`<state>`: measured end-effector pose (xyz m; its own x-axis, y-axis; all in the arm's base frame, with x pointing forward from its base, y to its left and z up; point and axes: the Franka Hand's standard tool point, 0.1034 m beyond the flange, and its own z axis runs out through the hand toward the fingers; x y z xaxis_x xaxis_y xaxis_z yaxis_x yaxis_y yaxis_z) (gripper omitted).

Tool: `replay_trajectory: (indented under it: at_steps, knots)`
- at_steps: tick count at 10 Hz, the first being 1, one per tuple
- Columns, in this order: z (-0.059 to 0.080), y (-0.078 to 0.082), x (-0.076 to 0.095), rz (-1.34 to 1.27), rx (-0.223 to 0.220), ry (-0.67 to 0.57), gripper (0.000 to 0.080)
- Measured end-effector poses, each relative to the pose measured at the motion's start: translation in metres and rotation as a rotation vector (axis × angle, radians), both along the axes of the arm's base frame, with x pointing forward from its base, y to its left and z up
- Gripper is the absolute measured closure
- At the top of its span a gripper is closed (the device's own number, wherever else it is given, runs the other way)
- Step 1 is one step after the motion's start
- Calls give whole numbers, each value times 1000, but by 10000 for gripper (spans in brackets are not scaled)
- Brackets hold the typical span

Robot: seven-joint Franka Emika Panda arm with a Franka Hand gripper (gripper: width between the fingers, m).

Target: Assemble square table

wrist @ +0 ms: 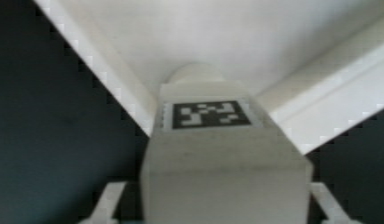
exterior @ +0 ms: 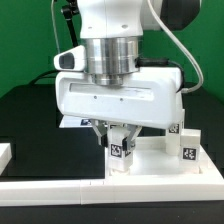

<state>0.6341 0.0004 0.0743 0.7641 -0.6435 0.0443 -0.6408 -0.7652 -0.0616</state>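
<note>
The end effector (exterior: 121, 143) hung low over the dark table (exterior: 30, 110), its fingers set on either side of a white tagged leg (exterior: 121, 150) of the square table. In the exterior view the leg stood upright between the fingers, its black-and-white tag facing the camera. The wrist view showed the same leg (wrist: 210, 150) filling the middle of the picture, tag up, with the finger pads only at the lower corners; they pressed on the leg.

A second tagged leg (exterior: 187, 148) stood upright toward the exterior view's right, well apart from the first, and a third tagged leg (exterior: 174, 127) showed behind it. The long white border rail (exterior: 60, 187) ran across the front edge, with a white raised edge (exterior: 160, 165) just before the held leg. Open dark table lay toward the exterior view's left. In the wrist view, white rims (wrist: 100, 60) closed in a wedge behind the leg.
</note>
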Motion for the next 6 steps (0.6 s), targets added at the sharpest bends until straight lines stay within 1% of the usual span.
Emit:
replay_trajectory:
  at_steps: [2,3,4,5,6]
  knots:
    - [0,-2,-2,-347,29,26,510]
    - [-1,-4,-4,-576,64,35,509]
    - [-2,-6,-5,-740,110,45,509]
    - [-2,-10,-7,-813,136,47,508]
    - [-2,-11,-7,-864,146,50,508]
